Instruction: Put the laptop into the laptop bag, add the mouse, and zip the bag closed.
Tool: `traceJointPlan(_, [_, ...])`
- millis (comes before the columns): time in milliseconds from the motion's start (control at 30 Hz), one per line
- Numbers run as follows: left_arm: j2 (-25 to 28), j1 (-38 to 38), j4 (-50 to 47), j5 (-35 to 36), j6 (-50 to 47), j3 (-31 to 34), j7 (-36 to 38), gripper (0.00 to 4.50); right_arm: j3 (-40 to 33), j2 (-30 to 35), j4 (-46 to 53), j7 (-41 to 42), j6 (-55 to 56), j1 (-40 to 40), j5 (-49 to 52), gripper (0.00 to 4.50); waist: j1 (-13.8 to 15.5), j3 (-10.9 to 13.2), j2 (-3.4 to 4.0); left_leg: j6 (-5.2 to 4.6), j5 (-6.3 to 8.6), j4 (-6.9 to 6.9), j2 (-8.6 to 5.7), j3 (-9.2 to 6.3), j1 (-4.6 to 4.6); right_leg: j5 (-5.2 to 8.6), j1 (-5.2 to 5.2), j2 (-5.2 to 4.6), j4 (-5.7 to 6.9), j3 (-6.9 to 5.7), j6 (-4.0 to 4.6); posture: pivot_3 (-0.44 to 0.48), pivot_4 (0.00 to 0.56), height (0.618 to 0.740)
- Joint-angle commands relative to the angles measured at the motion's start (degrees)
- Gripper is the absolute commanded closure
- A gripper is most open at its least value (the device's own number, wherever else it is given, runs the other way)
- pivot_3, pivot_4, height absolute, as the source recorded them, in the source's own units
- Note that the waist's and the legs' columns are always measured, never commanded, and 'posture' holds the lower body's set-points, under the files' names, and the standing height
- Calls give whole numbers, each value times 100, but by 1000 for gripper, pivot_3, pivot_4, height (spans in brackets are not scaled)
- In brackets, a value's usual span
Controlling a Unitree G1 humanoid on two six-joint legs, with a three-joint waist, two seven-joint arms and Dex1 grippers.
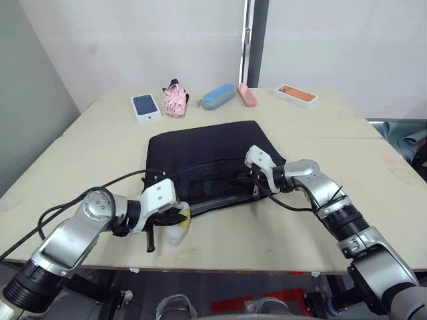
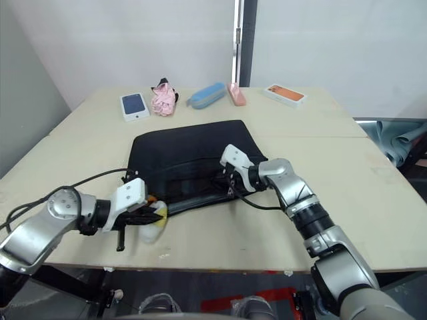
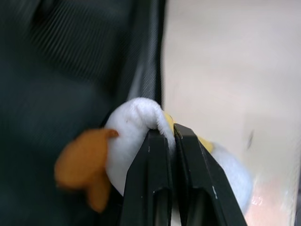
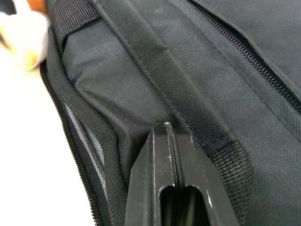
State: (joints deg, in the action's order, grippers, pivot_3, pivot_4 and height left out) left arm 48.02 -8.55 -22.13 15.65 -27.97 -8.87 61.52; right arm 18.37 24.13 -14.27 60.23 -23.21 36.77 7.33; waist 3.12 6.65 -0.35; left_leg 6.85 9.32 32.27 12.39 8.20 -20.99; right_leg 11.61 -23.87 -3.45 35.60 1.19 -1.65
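On the pale beige tabletop (image 1: 80,153), near its front edge, lies the large black soft fabric laptop bag (image 1: 207,150), flat, with the near zipper edge gaping a little. Inside that gap, only a thin grey sliver, too little to name as the silver-grey laptop. At the bag's near left corner, left gripper (image 3: 170,134) pinched shut on a small white plush mouse with orange and yellow parts (image 3: 134,125), touching the bag's edge; much of the mouse hidden behind the fingers. At the bag's near right side, right gripper (image 4: 170,129) closed, tips pressed against the black strap handle (image 4: 141,61); whether fabric is caught between them, cannot tell. Far across the table, well apart: a white phone box (image 1: 145,107), a pink bundle (image 1: 175,100), a blue pouch (image 1: 217,96).
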Motion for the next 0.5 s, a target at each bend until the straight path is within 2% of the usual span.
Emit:
traceJointPlan(33, [-19, -134, 259, 96, 392, 95, 210, 4472, 228, -30, -188, 52, -204, -116, -163, 4500, -23, -1, 0, 0, 0, 0, 2, -1, -3, 0, -3, 3, -1, 0, 0, 0, 150, 740])
traceJointPlan(167, [49, -226, 415, 918, 283, 759, 701, 4472, 226, -22, -187, 97, -211, -99, -170, 4500, -51, 0, 1, 1, 0, -1, 5, 1, -10, 3, -14, 10, -6, 3, -4, 0, 150, 740])
traceJointPlan(267, [-60, -296, 183, 1620, 70, 943, 1020, 4472, 220, -10, -243, 132, -188, -61, -181, 4500, -48, 0, 1, 1, 0, -2, 5, 3, -10, 3, -16, 10, -17, 4, -4, 0, 150, 740])
traceJointPlan(367, [-304, -410, 211, 1628, 326, 621, 1241, 4472, 238, -45, -305, 167, -165, -3, -190, 4500, -48, 0, 2, 1, 0, -3, 5, 7, -9, 3, -14, 9, -17, 6, -4, 0, 150, 740])
traceJointPlan(500, [-675, -766, 829, 1108, 1146, 88, 1577, 4472, 244, -72, -367, 185, -143, 51, -203, 4500, -53, 1, 2, 0, 0, -4, 8, 8, -8, 3, -14, 10, -13, 6, -4, 0, 150, 740])
